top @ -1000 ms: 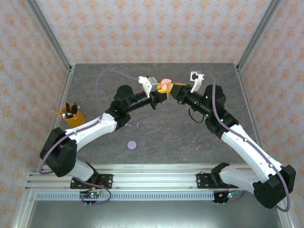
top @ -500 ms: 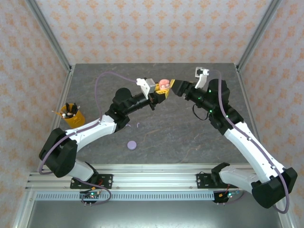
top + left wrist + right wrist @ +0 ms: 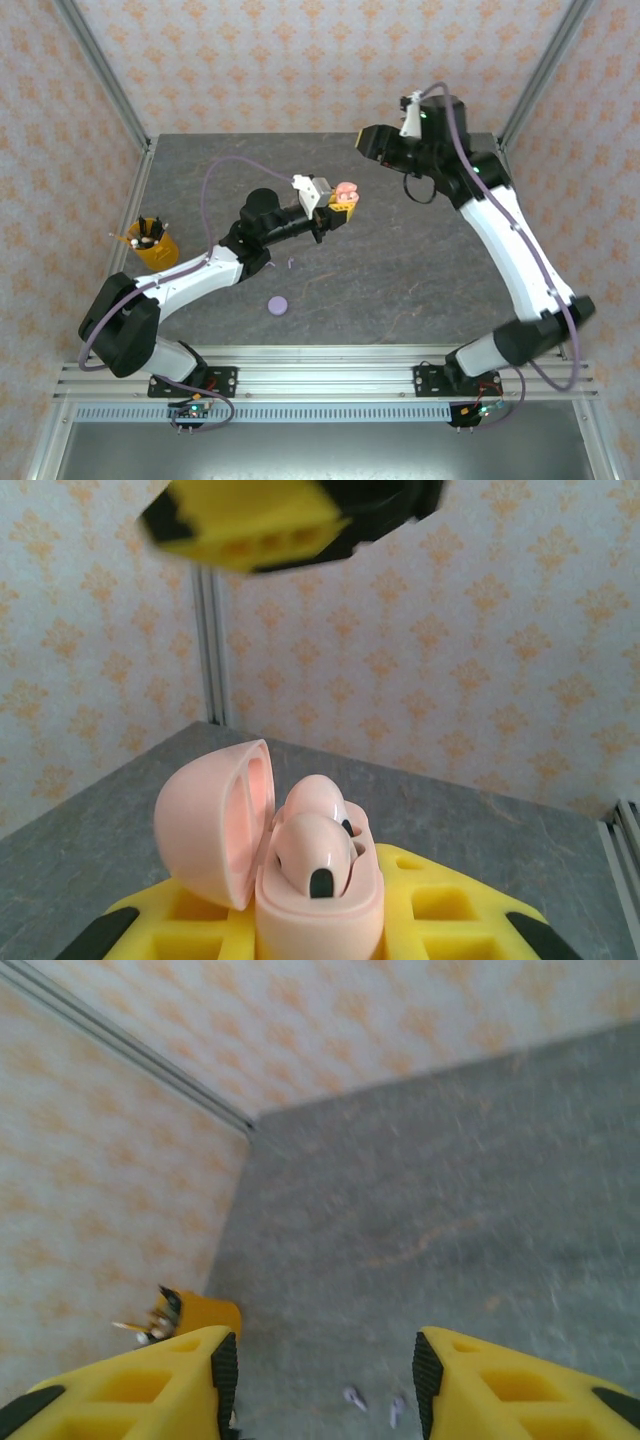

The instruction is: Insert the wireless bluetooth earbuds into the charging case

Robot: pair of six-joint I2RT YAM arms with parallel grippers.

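From overhead, the left fingers [image 3: 337, 206] are clamped on the open pink charging case [image 3: 346, 190] above the table [image 3: 420, 270], and the right fingers [image 3: 364, 141] hang near the back wall. Left wrist: two pale pink earbuds [image 3: 312, 845] sit inside the case, lid tipped left. Right wrist: fingers spread, nothing between them, two lilac earbuds [image 3: 352, 1396] lying on the table below.

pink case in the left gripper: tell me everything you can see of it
The pink case is small, rounded, glossy pale-pink plastic. Its lid is hinged open and stands upright beside the body. Two pale pink earbuds sit in its wells, heads up. The case is held upright, its base pinched between the yellow fingers of the shut left gripper.
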